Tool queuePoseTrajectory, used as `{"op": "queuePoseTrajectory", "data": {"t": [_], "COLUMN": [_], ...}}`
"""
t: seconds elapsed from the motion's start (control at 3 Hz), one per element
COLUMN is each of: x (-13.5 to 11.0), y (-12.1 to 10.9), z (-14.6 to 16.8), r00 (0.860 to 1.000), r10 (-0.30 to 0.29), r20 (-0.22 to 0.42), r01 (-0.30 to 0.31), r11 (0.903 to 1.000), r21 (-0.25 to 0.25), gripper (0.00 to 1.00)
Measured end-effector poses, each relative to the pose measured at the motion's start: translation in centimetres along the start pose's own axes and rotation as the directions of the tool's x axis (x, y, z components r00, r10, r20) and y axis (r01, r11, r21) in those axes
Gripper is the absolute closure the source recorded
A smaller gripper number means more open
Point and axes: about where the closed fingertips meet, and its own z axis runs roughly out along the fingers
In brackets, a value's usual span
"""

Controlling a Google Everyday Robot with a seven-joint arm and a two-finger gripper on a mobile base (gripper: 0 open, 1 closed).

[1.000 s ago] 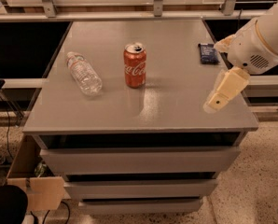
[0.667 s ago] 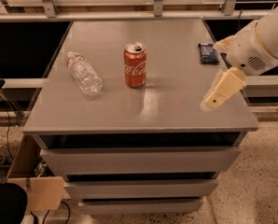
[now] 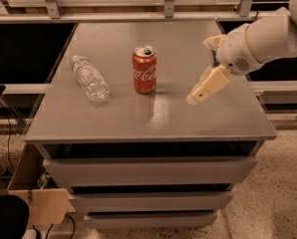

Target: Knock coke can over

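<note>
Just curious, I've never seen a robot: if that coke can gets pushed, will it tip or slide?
The coke can stands upright, tall and narrow, so a high push should topple it. On the smooth table, a low push might slide it. Once down, it would likely roll. The gripper hovers apart, right of it in view.
</note>
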Motion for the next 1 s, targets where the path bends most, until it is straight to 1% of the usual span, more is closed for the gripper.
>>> {"op": "queuePoseTrajectory", "data": {"t": [0.33, 0.67, 1.0], "x": [-0.6, -1.1, -1.6], "y": [-1.2, -2.0, -2.2], "z": [2.9, 5.4, 7.1], "r00": [0.991, 0.969, 0.935], "r10": [0.051, 0.099, 0.151], "r20": [0.123, 0.226, 0.321], "r01": [-0.049, -0.087, -0.120], "r11": [0.9986, 0.9942, 0.9861], "r21": [-0.019, -0.063, -0.114], "gripper": [0.00, 0.00, 0.00]}}
